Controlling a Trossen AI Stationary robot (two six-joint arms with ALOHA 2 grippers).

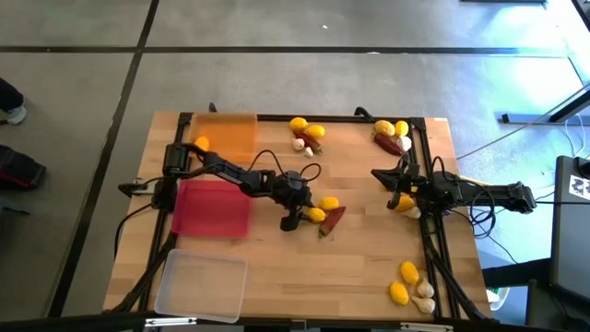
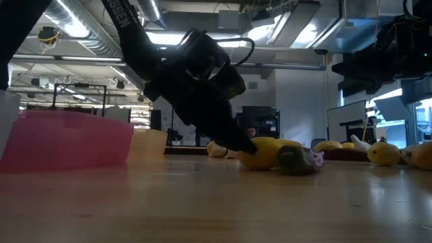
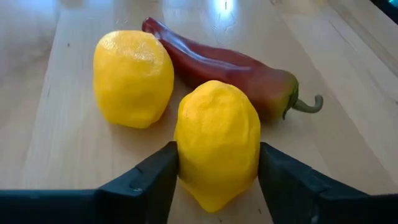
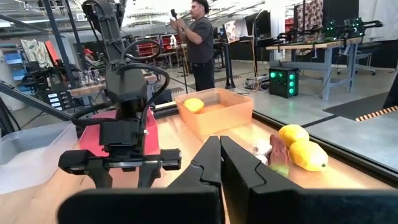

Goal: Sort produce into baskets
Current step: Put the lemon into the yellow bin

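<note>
Two lemons (image 3: 133,78) and a red pepper (image 3: 236,71) sit mid-table; my left gripper (image 3: 214,177) is down on the nearer lemon (image 3: 217,143), one finger against each side, lemon resting on the wood, second lemon just beside it, pepper behind both. High view: my left gripper (image 1: 297,214) is at table centre, just right of the red-pink basket (image 1: 214,207). Orange basket (image 1: 226,136) is far left with one lemon (image 1: 201,144) in it; clear basket (image 1: 201,286) is near left. My right gripper (image 4: 219,163) has its jaws pressed together, holding nothing, parked at the right side (image 1: 392,174). More produce: pile at far centre (image 1: 306,135), pile far right (image 1: 392,135), lemon and garlic right by my right arm (image 1: 406,205), lemons and garlic near right (image 1: 412,284). Person stands in the room beyond (image 4: 200,43).
</note>
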